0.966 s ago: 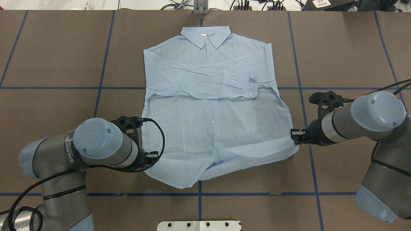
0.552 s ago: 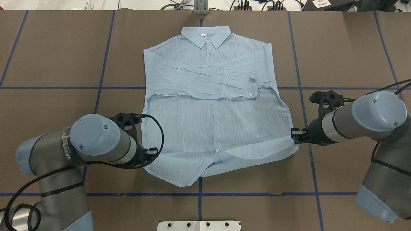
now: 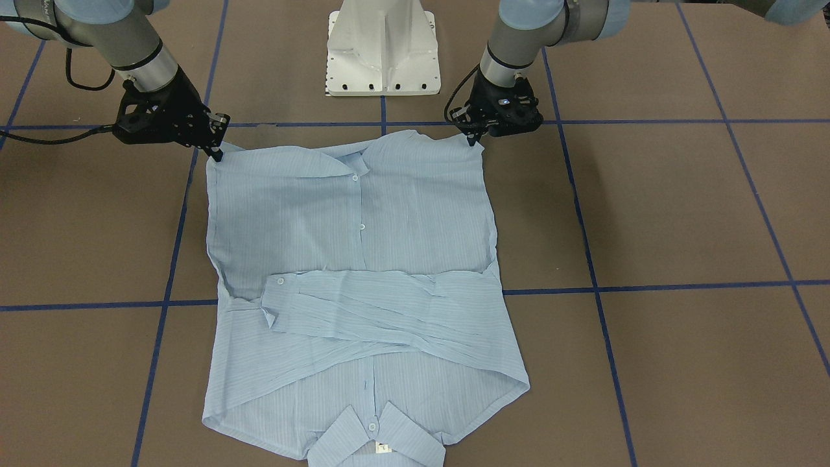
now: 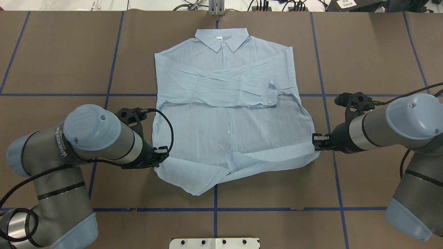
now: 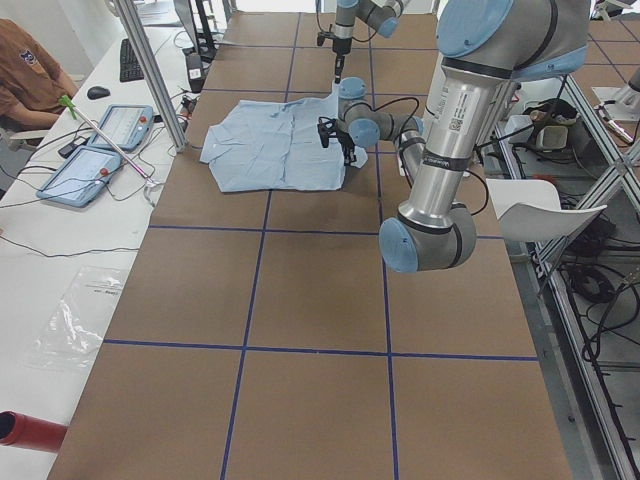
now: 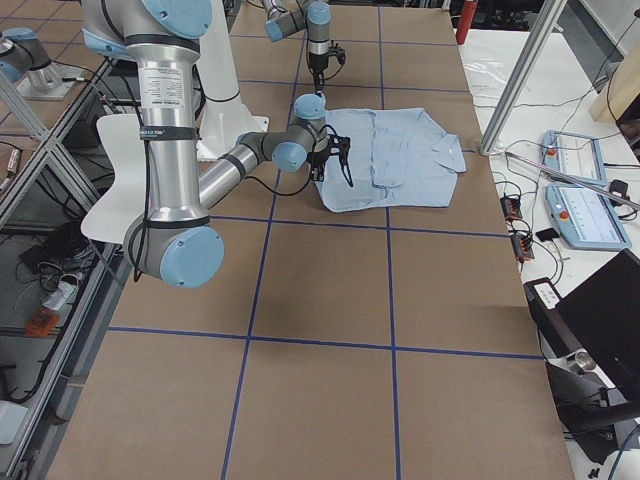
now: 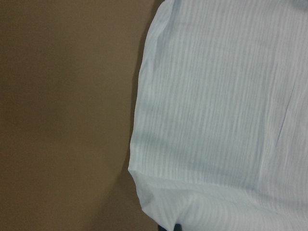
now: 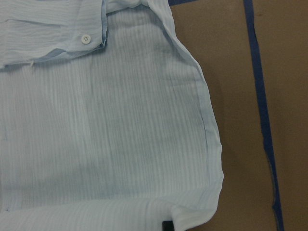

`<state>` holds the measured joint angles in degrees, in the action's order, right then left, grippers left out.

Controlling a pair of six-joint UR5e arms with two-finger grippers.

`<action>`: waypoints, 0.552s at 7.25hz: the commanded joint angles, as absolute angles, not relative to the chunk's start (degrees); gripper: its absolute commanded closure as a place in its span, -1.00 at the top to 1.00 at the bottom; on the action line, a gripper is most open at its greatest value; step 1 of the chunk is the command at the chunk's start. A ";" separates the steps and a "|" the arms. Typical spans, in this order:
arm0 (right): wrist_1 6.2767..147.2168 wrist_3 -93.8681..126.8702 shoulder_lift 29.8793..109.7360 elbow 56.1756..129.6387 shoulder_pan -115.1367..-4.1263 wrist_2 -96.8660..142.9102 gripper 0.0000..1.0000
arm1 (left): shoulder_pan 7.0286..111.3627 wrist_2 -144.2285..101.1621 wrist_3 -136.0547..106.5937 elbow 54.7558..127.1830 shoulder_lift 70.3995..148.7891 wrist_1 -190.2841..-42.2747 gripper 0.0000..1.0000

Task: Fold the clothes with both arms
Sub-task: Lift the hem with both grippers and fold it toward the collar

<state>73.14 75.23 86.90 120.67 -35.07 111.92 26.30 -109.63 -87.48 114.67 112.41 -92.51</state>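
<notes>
At the hem corners nearest the base, we find both tools clamped on cloth: the left gripper point(image 4: 162, 153) pinches one corner of the shirt point(image 4: 225, 117) and the right gripper point(image 4: 316, 142) the opposite corner, each with its fingertips drawn together on fabric. Against a second ago, the left gripper has travelled away from the base toward the collar point(image 4: 221, 39), taking its corner along; the right gripper has moved nearly as far. The hem point(image 4: 204, 188) has pulled back from the near tape line and carries a slack diagonal flap by the buttons. Otherwise the shirt lies flat, front up, on the table point(image 4: 69, 52), sleeves point(image 4: 225, 86) crossed over the chest, collar at the far side. We judge the bottom-to-collar fold just begun; if one side leads, the crease may skew.
</notes>
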 commanded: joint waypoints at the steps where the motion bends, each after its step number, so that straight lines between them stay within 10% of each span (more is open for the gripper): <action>1: 73.30 74.71 85.35 119.54 -38.56 112.32 -1.00 | 29.50 -110.99 -87.54 114.78 113.46 -92.46 -1.00; 4: 73.74 74.71 72.90 108.23 -46.04 116.63 -1.00 | 38.65 -115.75 -85.09 114.17 115.48 -92.81 -1.00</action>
<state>73.47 74.67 78.04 112.98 -43.27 115.28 35.17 -114.80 -86.34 114.56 114.48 -92.70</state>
